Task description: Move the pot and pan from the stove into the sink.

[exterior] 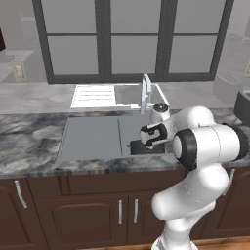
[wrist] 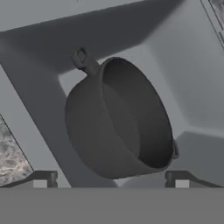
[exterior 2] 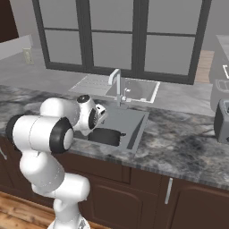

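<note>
The dark grey pot [wrist: 118,118] rests inside the sink basin [wrist: 192,87], tipped on its side, with a small handle on either side. From the base it shows as a dark round shape [exterior: 146,147] [exterior 2: 106,136] at the basin's near end. My gripper [wrist: 110,179] hangs just above the pot, open, its fingertips [wrist: 41,179] spread wide and nothing between them. The hand [exterior: 151,135] [exterior 2: 96,117] sits over the sink [exterior: 93,136] [exterior 2: 136,120]. The pan and the stove are out of view.
A tall chrome faucet [exterior: 145,93] [exterior 2: 117,82] stands behind the basin. A flat drainboard [exterior: 90,134] lies left of it. Marble counter [exterior: 29,141] [exterior 2: 179,138] runs both ways. A dark toaster-like box [exterior 2: 221,118] sits at the right. A second pale sink [exterior: 97,95] lies farther back.
</note>
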Available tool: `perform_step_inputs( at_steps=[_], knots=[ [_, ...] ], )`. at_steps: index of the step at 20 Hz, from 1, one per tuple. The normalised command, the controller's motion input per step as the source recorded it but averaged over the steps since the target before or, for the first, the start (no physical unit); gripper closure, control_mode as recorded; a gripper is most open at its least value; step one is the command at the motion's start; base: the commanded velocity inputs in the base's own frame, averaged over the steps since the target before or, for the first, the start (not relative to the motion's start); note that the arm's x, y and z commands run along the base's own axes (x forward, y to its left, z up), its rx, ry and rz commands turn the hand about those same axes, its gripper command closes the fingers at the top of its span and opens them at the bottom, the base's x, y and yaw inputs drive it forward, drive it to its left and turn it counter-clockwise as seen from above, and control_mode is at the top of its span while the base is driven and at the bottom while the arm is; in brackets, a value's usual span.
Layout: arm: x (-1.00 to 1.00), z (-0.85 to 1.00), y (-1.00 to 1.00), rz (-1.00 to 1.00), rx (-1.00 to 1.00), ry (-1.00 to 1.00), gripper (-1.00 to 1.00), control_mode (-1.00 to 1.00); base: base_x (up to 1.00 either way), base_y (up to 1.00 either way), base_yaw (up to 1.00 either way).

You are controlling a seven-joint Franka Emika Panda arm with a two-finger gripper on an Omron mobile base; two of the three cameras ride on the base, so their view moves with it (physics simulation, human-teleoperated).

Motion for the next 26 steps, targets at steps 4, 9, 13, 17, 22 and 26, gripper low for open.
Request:
perform_step_inputs(
  at_steps=[4,9,13,17,22,26],
  knots=[
    [0.01,0.61,0.00,-0.04,0.00,0.00,-1.00,-1.00,0.00,0.00,0.00],
    [-0.36,0.47,0.00,-0.04,0.00,-0.02,-1.00,-1.00,0.00,0.00,0.00],
    [-0.74,0.38,0.00,-0.02,0.01,-0.06,-1.00,-1.00,0.00,0.00,0.00],
    [-0.86,0.50,0.00,0.00,0.04,-0.07,-1.00,-1.00,0.00,0.00,0.00],
    [-0.98,0.59,0.00,0.01,0.03,-0.11,-1.00,-1.00,0.00,0.00,0.00],
    [-0.95,0.60,0.00,0.05,0.02,-0.10,-1.00,-1.00,0.00,0.00,0.00]
  ],
)
